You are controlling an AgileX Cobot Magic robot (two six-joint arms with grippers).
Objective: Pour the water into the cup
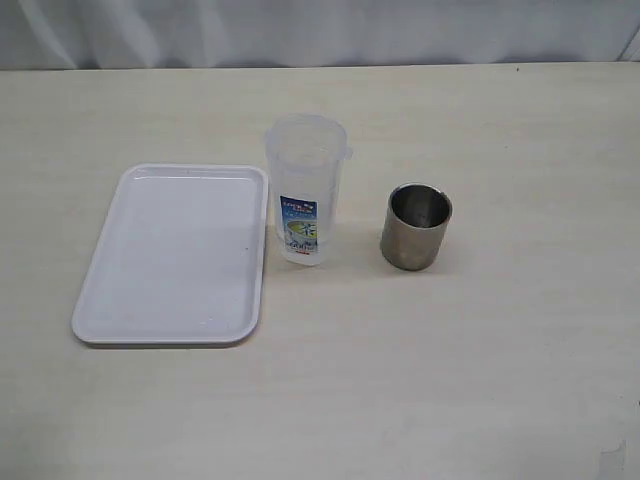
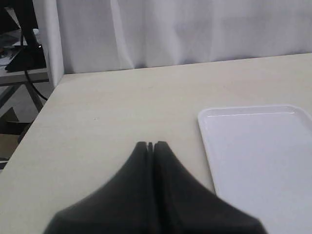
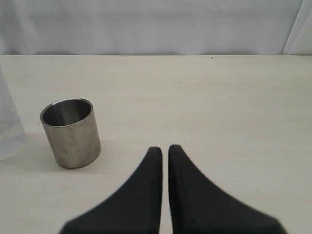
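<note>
The cup (image 1: 415, 227), a short grey steel cylinder, stands upright on the table right of centre; it also shows in the right wrist view (image 3: 70, 132). Just left of it stands a taller clear plastic jug (image 1: 306, 190) with a blue-green label, whose edge shows in the right wrist view (image 3: 9, 126). Neither gripper appears in the exterior view. My left gripper (image 2: 150, 145) is shut with nothing in it, over bare table beside the tray. My right gripper (image 3: 165, 148) is shut and empty, its tips a slit apart, some way from the cup.
A white rectangular tray (image 1: 175, 252) lies left of the jug, and its corner shows in the left wrist view (image 2: 258, 156). A white curtain runs behind the table. The table's edge and some dark gear (image 2: 19, 53) show in the left wrist view.
</note>
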